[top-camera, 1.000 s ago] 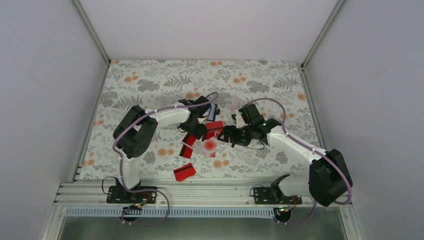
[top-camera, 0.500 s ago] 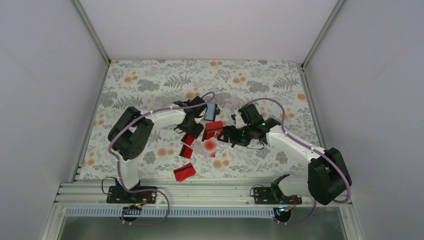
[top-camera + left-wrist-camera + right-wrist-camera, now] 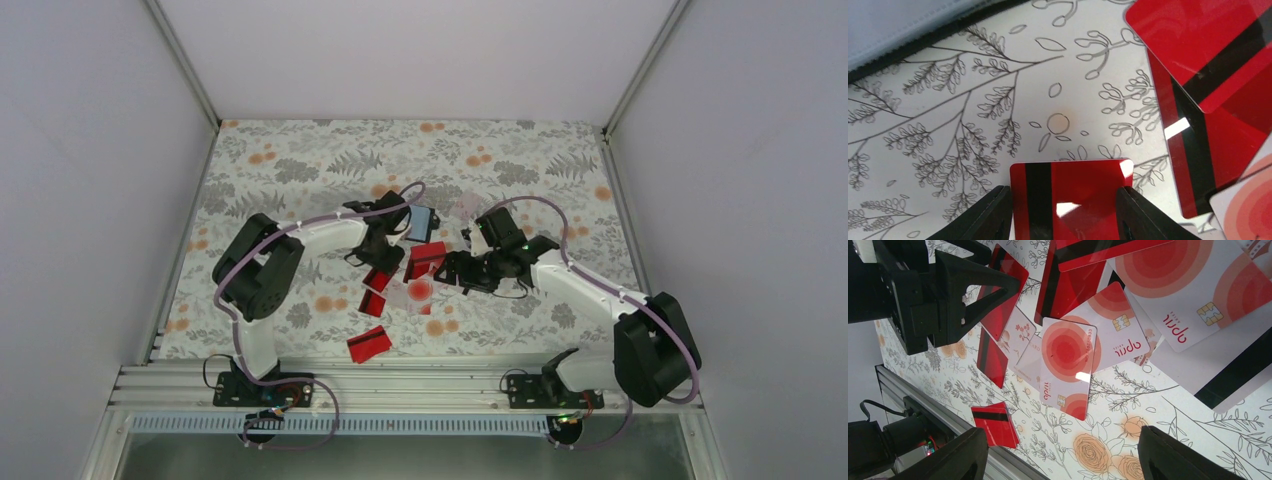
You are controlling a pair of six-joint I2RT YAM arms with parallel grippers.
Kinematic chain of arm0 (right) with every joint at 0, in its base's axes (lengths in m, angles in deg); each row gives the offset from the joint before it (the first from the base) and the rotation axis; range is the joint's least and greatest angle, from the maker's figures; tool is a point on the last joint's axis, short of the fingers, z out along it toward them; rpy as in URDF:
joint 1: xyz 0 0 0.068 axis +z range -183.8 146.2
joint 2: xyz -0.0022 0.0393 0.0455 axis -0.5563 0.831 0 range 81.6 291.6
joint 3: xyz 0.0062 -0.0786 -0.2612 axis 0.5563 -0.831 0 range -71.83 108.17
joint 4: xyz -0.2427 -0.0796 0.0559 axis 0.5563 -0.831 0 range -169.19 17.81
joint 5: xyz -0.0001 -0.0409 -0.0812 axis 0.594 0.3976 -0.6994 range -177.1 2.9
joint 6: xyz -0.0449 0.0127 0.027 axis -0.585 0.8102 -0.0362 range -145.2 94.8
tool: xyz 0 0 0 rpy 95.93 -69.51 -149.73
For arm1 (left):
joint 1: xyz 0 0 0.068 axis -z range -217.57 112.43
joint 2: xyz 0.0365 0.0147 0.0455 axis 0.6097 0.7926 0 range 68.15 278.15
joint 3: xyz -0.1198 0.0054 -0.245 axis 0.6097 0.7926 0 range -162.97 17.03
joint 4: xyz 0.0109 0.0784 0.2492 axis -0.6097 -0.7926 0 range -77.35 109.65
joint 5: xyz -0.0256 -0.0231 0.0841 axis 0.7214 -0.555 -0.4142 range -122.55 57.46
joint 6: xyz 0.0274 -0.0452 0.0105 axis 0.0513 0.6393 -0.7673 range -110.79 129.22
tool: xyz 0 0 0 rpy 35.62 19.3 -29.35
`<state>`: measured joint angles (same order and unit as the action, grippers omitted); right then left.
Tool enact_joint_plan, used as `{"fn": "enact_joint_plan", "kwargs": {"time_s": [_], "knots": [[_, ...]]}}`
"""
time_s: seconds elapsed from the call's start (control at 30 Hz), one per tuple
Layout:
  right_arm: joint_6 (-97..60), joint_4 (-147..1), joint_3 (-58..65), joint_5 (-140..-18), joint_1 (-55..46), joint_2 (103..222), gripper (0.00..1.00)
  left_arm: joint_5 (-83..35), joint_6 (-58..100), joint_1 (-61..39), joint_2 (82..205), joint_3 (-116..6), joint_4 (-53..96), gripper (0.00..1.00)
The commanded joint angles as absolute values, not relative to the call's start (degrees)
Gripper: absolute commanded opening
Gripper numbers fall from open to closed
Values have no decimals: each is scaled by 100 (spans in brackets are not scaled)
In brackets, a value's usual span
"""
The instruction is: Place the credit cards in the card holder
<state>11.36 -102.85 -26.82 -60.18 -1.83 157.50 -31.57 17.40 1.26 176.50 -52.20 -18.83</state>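
Note:
My left gripper is half open at the two long edges of a glossy red credit card with a black stripe, just over the floral cloth. In the top view this gripper sits left of the card pile. The card holder, black with a grey-blue pocket, lies open just behind it and fills the left wrist view's top left corner. My right gripper hangs open and empty right of the pile. Below it lie whitish cards with red circles and red cards.
Two stacked red cards lie alone near the cloth's front edge, also in the right wrist view. The aluminium rail with the arm bases runs along the front. White walls close in both sides and the back.
The left jaws have narrowed onto the red striped card, and the left arm has shifted slightly back and left. The right arm has stayed where it was.

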Motion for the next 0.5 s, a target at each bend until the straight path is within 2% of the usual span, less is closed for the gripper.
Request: {"fn": "enact_joint_plan", "kwargs": {"time_s": [0.0, 0.03, 0.1, 0.17, 0.3, 0.47], "knots": [[1204, -10151, -2550, -5942, -165, 15764, 76, -2791, 1754, 128, 17712, -5331, -2293, 53], [1206, -10149, -2555, -5941, -170, 15756, 76, -2782, 1744, 128, 17666, -5357, -2323, 57], [1206, -10146, -2563, -5929, -172, 15745, 76, -2772, 1723, 128, 17546, -5381, -2363, 71], [1199, -10106, -2570, -5867, -171, 15753, 76, -2794, 1719, 133, 17411, -5385, -2415, 79], [1243, -9890, -2545, -5683, -121, 15827, 77, -2635, 1859, 20, 17092, -5283, -2451, 80], [1423, -9483, -2220, -5521, -3, 16306, 76, -2173, 2070, -538, 16581, -4932, -2236, 70]]}}
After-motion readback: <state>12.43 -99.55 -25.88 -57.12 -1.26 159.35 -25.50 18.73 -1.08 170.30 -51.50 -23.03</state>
